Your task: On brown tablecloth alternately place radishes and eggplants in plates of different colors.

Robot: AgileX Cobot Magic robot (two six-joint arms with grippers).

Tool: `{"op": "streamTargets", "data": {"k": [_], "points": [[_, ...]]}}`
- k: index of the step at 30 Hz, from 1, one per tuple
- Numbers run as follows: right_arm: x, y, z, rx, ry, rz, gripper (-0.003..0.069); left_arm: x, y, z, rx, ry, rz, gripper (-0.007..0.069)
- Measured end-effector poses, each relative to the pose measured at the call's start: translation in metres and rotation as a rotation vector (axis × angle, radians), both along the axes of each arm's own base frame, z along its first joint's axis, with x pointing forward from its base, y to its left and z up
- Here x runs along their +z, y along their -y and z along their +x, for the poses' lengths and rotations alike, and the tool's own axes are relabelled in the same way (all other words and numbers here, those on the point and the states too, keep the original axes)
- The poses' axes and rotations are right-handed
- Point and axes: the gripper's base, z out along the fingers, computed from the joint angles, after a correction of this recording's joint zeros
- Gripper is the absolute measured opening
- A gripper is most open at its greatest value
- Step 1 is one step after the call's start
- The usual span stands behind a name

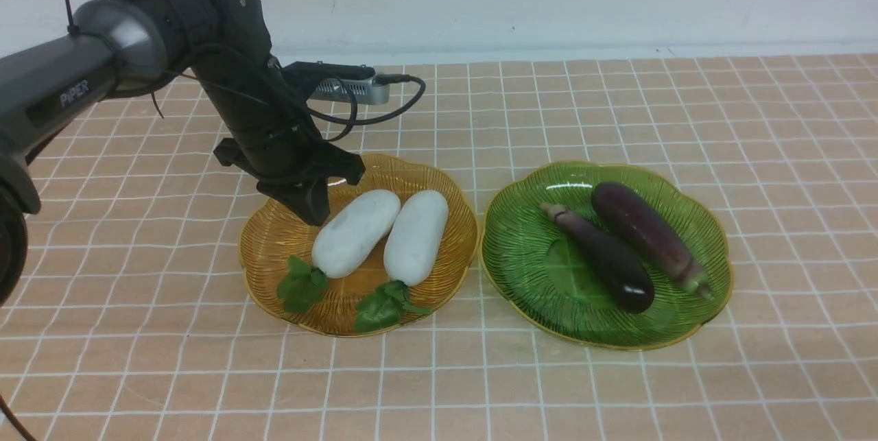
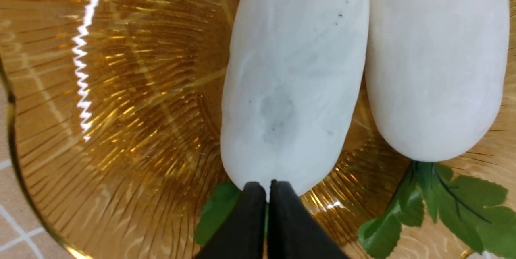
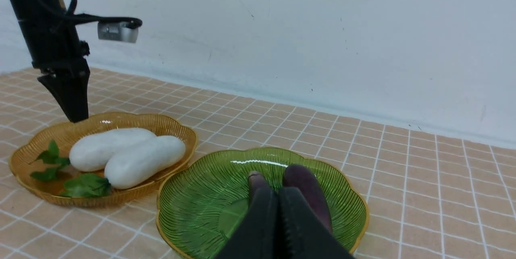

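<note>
Both radishes, the left one [image 1: 357, 232] and the right one [image 1: 416, 236], lie side by side in the amber plate [image 1: 267, 249], left of the counter's middle. Their long axes run from far edge to near edge, leaves toward the near edge. The two eggplants [image 1: 603, 256] [image 1: 645, 232] lie in the green plate [image 1: 528, 263], just beside it toward the right edge. They are slanted from far-left to near-right, with their stems at opposite ends.

The left arm [image 1: 254, 105] reaches over the amber plate's far-left part. Its jaws are pressed together and hold nothing, with the left radish's blunt far end just to their right. The right jaws show only in their own wrist view, closed and empty, with the green plate ahead of them.

The sorting looks finished, so the likely move is a retreat of the left arm. Bare brown tablecloth [image 1: 617, 118] lies open toward the left and far edges. Rising first should keep the jaws clear of the radish and the rim.
</note>
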Motion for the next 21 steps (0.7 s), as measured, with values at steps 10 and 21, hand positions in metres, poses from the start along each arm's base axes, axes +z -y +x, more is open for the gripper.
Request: {"op": "streamTargets", "data": {"k": [10,21], "points": [[0.000,0.000,0.000,0.001,-0.001,0.002,-0.0015,0.013,-0.007,-0.003,-0.014,0.047,0.064,-0.0003],[-0.008,-0.001,0.002,0.000,-0.014,-0.004,-0.0015,0.084,-0.021,-0.027,-0.019,0.233,0.128,-0.0003]]}}
